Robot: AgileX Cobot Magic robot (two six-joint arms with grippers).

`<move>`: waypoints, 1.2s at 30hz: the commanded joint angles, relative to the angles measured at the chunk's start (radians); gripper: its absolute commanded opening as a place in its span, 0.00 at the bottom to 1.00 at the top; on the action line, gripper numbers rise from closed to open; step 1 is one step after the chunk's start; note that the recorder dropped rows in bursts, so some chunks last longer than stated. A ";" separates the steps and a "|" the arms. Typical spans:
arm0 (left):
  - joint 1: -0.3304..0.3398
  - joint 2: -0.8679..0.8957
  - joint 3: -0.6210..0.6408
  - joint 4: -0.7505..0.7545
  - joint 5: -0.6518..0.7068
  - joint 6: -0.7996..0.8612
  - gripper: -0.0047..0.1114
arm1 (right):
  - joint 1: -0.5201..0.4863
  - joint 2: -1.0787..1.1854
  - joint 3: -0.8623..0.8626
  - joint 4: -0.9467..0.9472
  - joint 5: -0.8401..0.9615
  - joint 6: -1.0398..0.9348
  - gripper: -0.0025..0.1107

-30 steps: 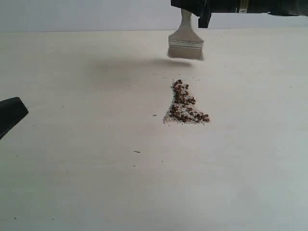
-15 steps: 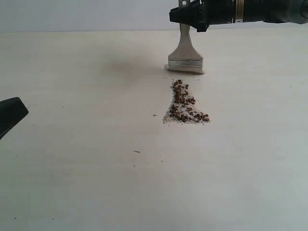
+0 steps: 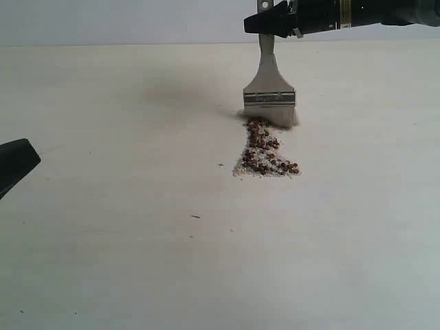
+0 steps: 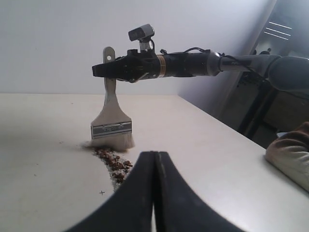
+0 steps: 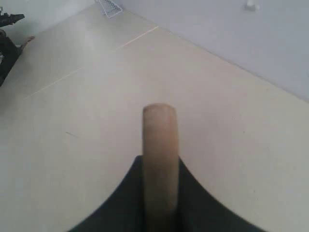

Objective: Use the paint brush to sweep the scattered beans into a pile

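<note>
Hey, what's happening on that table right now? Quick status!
Right tool shut on paint brush. Bristles down at one end of the beans. Left tool shut, empty, off aside. Nothing in the way.

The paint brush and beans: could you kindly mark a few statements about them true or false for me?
1. The right gripper holds the paint brush by its handle. True.
2. Its bristles meet the beans at one end of their patch. True.
3. The left gripper is open. False: its jaws are shut and empty.
4. The beans are spread across the whole table. False: they lie in one narrow patch.
</note>
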 commanded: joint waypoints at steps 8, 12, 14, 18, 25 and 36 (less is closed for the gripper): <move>0.001 -0.006 0.005 -0.008 -0.008 -0.008 0.04 | 0.002 -0.013 -0.006 -0.024 0.000 0.175 0.02; 0.001 -0.006 0.005 -0.008 -0.008 -0.008 0.04 | 0.002 -0.013 -0.006 -0.024 0.000 0.230 0.02; 0.001 -0.006 0.005 -0.008 -0.008 -0.008 0.04 | 0.002 -0.013 -0.006 -0.024 0.000 0.233 0.02; 0.001 -0.006 0.005 -0.008 -0.008 -0.008 0.04 | 0.002 -0.024 -0.006 -0.024 0.000 0.102 0.02; 0.001 -0.006 0.005 -0.008 -0.008 -0.008 0.04 | 0.002 -0.067 -0.023 -0.024 0.000 -0.040 0.02; 0.001 -0.006 0.005 -0.008 -0.008 -0.008 0.04 | 0.025 -0.060 -0.019 0.010 0.000 -0.300 0.02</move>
